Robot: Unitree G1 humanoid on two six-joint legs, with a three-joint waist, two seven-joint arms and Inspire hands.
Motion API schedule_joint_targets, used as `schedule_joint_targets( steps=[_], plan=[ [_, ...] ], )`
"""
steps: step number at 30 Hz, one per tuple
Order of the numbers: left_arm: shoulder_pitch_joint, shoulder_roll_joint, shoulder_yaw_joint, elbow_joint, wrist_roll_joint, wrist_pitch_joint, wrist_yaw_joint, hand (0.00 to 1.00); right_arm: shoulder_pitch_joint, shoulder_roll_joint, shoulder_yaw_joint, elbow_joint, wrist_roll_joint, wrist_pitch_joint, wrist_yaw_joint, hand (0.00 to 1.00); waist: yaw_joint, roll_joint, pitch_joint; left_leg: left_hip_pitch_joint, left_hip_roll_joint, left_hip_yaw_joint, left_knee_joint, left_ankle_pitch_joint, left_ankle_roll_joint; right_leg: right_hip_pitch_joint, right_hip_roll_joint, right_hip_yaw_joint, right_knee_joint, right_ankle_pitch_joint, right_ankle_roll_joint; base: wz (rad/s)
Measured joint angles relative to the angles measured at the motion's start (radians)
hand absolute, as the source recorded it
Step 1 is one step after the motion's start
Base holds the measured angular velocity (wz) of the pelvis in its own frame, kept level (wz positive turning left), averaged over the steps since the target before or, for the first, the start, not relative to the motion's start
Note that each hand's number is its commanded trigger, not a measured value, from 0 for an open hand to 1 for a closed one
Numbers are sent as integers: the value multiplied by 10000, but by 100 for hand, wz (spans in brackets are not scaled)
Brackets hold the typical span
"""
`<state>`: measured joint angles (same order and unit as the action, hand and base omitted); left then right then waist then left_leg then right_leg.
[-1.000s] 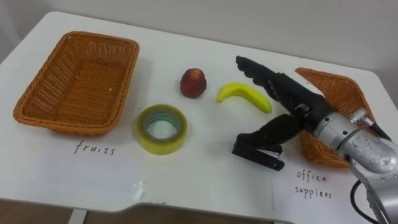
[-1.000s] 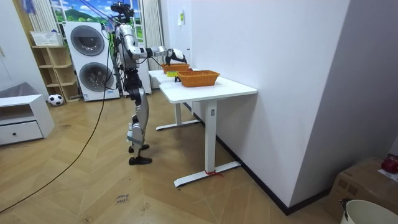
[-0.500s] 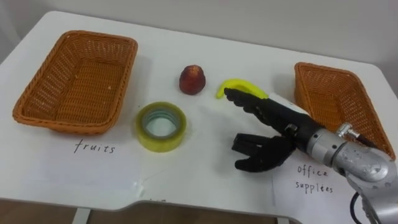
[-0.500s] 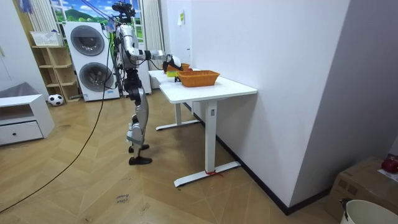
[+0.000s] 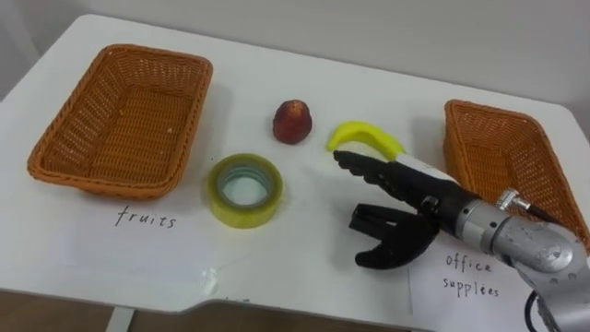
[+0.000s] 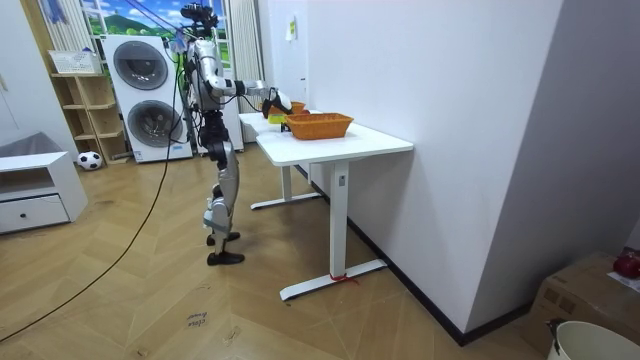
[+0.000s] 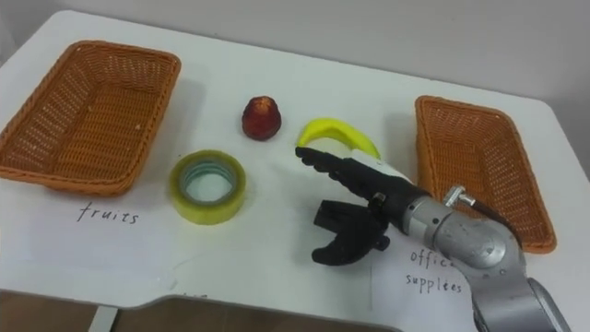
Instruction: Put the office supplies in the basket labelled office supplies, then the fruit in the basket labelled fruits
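The black stapler (image 5: pixel 376 219) is lying on the white table (image 5: pixel 304 55), left of the office-supplies basket (image 5: pixel 490 152) and nearer to me than it. I am holding my right hand (image 5: pixel 433 205) over the stapler. My fingers (image 5: pixel 369 169) are stretching out straight on the stapler's far side, while my thumb is hooking round its near side. The hand is spread apart, not clamped. The stapler is sitting in the gap between fingers and thumb. It is black against black there, so I cannot tell whether the thumb is touching it.

The paper label (image 5: pixel 470 277) for office supplies is lying just in front of that basket, partly under my wrist. The banana (image 5: pixel 364 136) is resting left of the basket, just beyond my fingertips. The red fruit (image 5: pixel 291 121) is sitting farther left again. The yellow tape roll (image 5: pixel 219 205) is lying flat still farther left of the basket and closer to me. The fruit basket (image 5: pixel 120 115) is standing well apart from it at the opposite end, with its handwritten label (image 5: pixel 138 219) in front.

In the room view I am standing upright at the table's long side, reaching my arm out over it.
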<state>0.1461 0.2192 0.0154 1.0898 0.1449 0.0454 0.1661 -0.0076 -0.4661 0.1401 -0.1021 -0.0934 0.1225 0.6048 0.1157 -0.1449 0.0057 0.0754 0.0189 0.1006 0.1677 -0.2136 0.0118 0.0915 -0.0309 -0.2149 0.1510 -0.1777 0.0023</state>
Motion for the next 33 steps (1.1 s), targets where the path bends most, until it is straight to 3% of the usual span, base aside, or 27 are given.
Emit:
schedule_joint_targets(
  steps=[18, 33],
  plan=[
    [37, 6, 31, -393, 9, -1, -11, 0, 449, 47, -40, -407, -1520, 101, 323, 0, 6, -15, -11, -84, -27, -51, -11, 0, 0, -96, 30, 145, -2, 31, -20, 0],
    [44, 1, 26, -278, -58, -1, -28, 0, 581, 308, -40, -144, -2452, 159, 324, 0, 22, -29, 16, -110, -40, -81, -18, 0, 1, -105, 41, 266, 24, 33, -24, 0]
  ],
)
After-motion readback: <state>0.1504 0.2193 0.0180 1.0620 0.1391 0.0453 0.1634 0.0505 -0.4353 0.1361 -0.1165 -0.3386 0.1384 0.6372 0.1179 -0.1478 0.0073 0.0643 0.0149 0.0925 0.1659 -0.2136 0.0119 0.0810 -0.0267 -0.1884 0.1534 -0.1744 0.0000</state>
